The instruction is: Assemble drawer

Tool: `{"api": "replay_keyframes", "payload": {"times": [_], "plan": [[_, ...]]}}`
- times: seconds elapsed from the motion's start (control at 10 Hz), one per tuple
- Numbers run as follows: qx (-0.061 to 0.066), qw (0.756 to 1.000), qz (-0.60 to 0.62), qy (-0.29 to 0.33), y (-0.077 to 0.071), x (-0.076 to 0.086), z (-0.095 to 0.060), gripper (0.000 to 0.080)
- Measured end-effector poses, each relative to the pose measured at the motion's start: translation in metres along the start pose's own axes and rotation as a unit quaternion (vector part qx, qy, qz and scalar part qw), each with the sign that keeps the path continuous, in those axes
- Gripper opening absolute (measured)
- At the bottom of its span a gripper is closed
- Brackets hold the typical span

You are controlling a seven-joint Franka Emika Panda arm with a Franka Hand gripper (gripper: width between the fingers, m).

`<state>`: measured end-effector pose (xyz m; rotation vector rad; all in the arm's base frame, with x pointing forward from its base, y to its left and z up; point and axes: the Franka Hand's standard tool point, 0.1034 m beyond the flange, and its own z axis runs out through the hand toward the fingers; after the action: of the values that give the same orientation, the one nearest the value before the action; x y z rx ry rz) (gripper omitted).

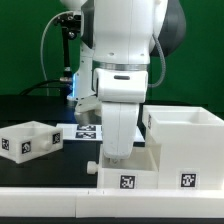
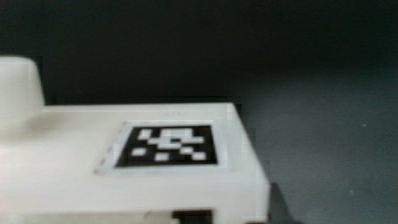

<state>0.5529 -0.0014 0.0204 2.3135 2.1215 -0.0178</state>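
Hanging low over the middle of the black table (image 1: 35, 108), my claw (image 1: 116, 155) reaches down to the nearer tray (image 1: 140, 172), with its tips at or just inside the tray's rim. From outside the fingers read as one white block, and they do not show in my wrist camera. So I cannot tell how wide the claw is spread or whether it has hold of anything. That tray sits just beside the big open-topped box (image 1: 190, 140) on the exterior view's right, and its knob (image 1: 92, 168) points toward the exterior view's left. The other tray (image 1: 28, 140) stands well apart on the exterior view's left. Behind my arm lies the marker board (image 1: 88, 130). Close up and blurred, my wrist camera shows a white part (image 2: 71, 135) bearing a square tag (image 2: 169, 145), with a rounded stub (image 2: 15, 90) beside it.
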Motion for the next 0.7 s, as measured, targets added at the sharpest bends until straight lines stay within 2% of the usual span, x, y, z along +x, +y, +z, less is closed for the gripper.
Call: {"api": "replay_keyframes", "payload": {"times": [0.2,0.4,0.7], "plan": [[0.002,1.000,-0.001,0.001,-0.001,0.001,0.004,0.0038],[-0.006,1.000,-0.005,0.006,-0.002,0.009,0.007,0.0038],[-0.015,1.000,-0.026,0.000,-0.001,0.011,0.007,0.0038]]}}
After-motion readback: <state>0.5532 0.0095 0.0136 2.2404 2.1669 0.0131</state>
